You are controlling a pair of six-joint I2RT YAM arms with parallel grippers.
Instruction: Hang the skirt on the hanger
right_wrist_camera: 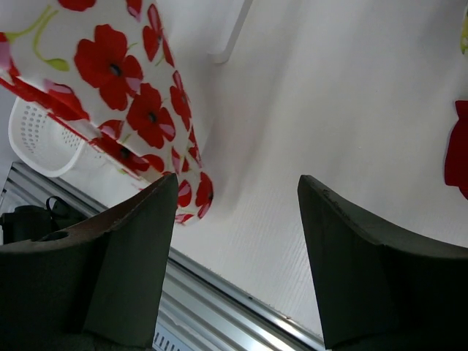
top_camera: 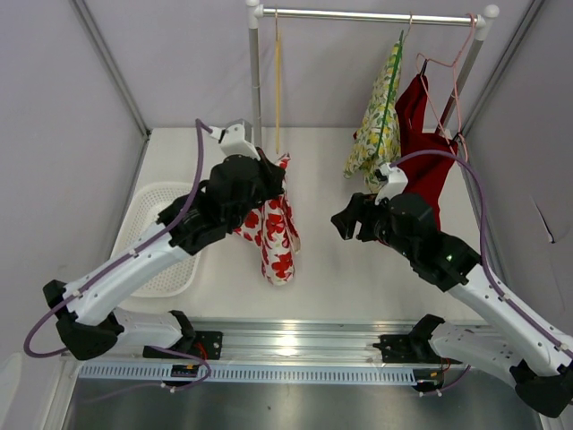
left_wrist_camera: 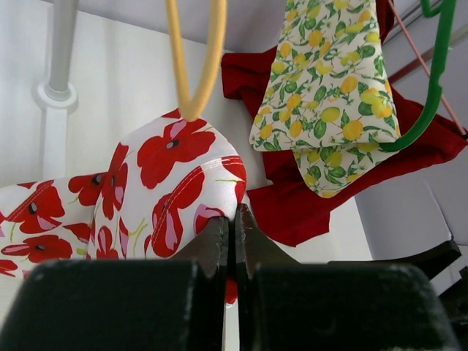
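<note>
1. The left arm is reaching up and forward, its left gripper (left_wrist_camera: 234,219) pinching the skirt (top_camera: 276,235) tight, just under the yellow hanger (top_camera: 277,85).
2. The skirt is dangling over the table (top_camera: 358,269).
3. The right arm is angling inward, its right gripper (top_camera: 346,221) spreading wide, gripping nothing.

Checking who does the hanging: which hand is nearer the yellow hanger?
Left. The left hand pinches the skirt just below the hanger; the right hand is open, off to its right.
</note>
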